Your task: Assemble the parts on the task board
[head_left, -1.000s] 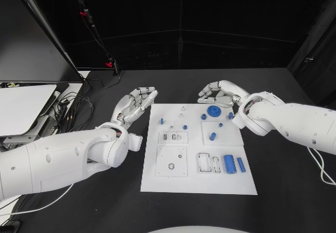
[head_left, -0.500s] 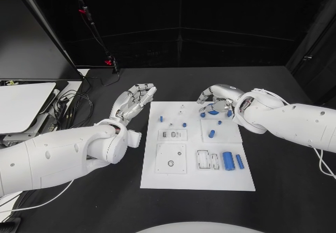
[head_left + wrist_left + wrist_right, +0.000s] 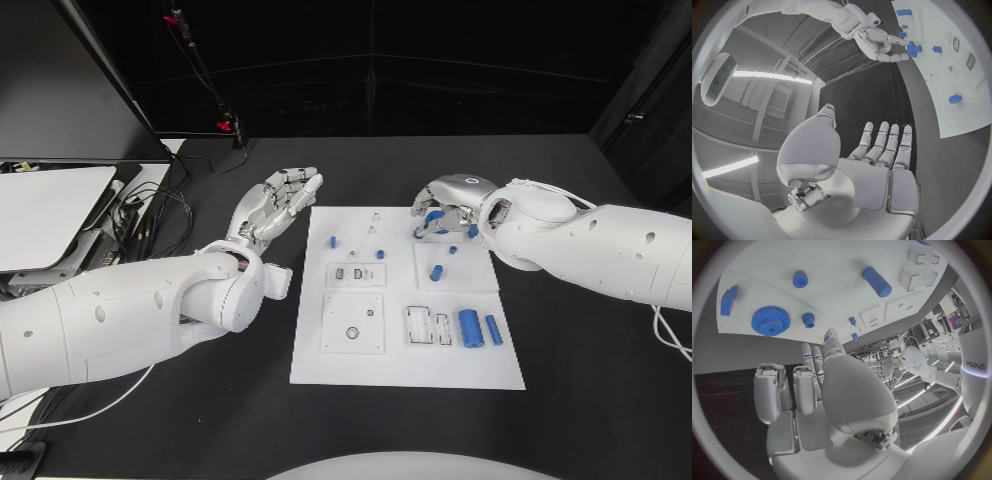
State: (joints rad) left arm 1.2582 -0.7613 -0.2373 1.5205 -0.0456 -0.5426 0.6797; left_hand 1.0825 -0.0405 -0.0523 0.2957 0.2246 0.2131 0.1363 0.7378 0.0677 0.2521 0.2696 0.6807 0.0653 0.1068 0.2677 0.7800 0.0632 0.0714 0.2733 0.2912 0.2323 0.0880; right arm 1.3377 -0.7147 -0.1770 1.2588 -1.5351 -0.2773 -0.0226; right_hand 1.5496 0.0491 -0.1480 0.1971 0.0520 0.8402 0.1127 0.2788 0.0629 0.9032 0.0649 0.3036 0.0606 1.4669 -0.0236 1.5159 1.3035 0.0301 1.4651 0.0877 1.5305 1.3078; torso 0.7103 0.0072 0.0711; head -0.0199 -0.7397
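Black table (image 3: 577,400) carries the white task board (image 3: 404,360) at centre, head view. Left hand (image 3: 278,205) sits off the board's far left corner over bare table, fingers straight, slightly apart, holding nothing; left wrist view confirms the empty flat palm (image 3: 879,185). Right hand (image 3: 450,208) hovers over the board's far right corner, fingers curled down around the blue gear (image 3: 437,231); head view can't tell if they touch it. Right wrist view shows the gear (image 3: 770,319) clear of the fingers (image 3: 811,370), nothing gripped, fingers bent and close together. 2 blue cylinders (image 3: 470,326) lie side by side near the board's right edge; small blue pegs (image 3: 333,242) are scattered at the far end.
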